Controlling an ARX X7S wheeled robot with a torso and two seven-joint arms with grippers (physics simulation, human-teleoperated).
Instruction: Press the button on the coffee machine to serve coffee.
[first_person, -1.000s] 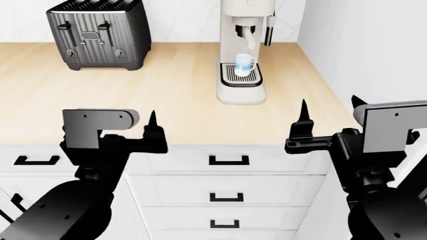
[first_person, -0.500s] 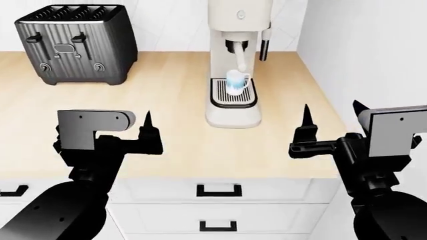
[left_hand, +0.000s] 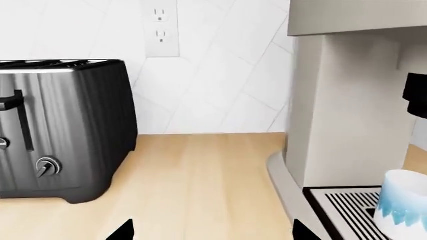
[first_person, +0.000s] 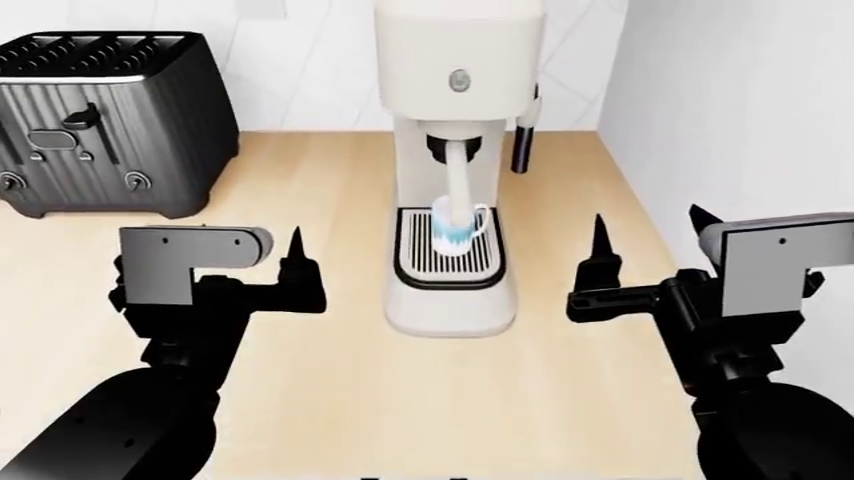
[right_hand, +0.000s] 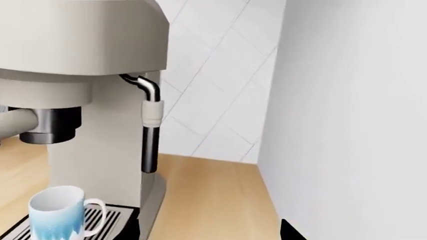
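Note:
The cream-white coffee machine (first_person: 454, 150) stands at the middle back of the wooden counter. Its small round button (first_person: 459, 80) sits on the front of the boxy head. A white and blue mug (first_person: 458, 222) stands on the ribbed drip tray (first_person: 450, 268) under the spout. My left gripper (first_person: 234, 262) hovers open to the left of the machine's base. My right gripper (first_person: 649, 225) hovers open to its right. Both are apart from the machine and hold nothing. The left wrist view shows the machine's side (left_hand: 347, 110) and the mug (left_hand: 403, 200). In neither wrist view does the button show.
A black ribbed toaster (first_person: 107, 120) stands at the back left. A white wall (first_person: 747, 100) bounds the counter close on the right. The dark steam wand (right_hand: 150, 130) hangs at the machine's right side. A wall outlet (left_hand: 162, 27) is behind the toaster.
The view has moved in over the counter: the machine looks larger and nearer, and the drawers have dropped out of sight. Both grippers stay open and empty.

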